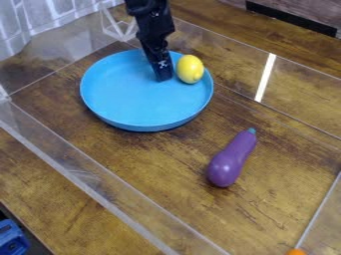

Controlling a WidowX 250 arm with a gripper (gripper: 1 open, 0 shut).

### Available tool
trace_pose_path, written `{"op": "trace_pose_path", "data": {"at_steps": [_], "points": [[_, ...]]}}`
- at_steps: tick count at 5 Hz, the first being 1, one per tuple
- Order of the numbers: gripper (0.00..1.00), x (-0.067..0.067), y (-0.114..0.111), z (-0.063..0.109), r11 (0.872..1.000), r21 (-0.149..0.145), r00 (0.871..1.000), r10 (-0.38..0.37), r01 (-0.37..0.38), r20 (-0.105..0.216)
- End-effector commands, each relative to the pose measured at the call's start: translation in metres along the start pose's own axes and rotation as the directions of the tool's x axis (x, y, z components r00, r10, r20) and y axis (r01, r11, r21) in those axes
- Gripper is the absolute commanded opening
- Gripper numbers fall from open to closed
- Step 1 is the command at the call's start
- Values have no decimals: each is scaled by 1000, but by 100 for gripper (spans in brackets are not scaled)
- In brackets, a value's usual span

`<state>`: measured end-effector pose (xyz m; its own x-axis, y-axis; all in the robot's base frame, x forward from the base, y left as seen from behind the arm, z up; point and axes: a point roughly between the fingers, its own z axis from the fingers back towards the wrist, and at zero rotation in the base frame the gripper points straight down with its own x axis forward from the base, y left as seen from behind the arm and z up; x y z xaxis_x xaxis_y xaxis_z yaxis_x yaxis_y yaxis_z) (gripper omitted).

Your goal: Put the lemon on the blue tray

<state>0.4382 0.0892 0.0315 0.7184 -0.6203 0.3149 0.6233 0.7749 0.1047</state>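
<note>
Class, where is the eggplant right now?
In the camera view, the eggplant lies on the wooden table, right of centre, below and to the right of the blue tray.
</note>
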Motion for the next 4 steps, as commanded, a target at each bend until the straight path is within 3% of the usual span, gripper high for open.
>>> {"op": "trace_pose_path", "data": {"at_steps": [1,2,3,4], "points": [[100,-5,18,27,999,43,999,-22,21,31],[0,-8,21,34,998,38,998,-47,46,38],[0,-10,17,34,998,42,998,-50,48,40],[100,-12,14,33,997,43,997,-58,56,42]]}}
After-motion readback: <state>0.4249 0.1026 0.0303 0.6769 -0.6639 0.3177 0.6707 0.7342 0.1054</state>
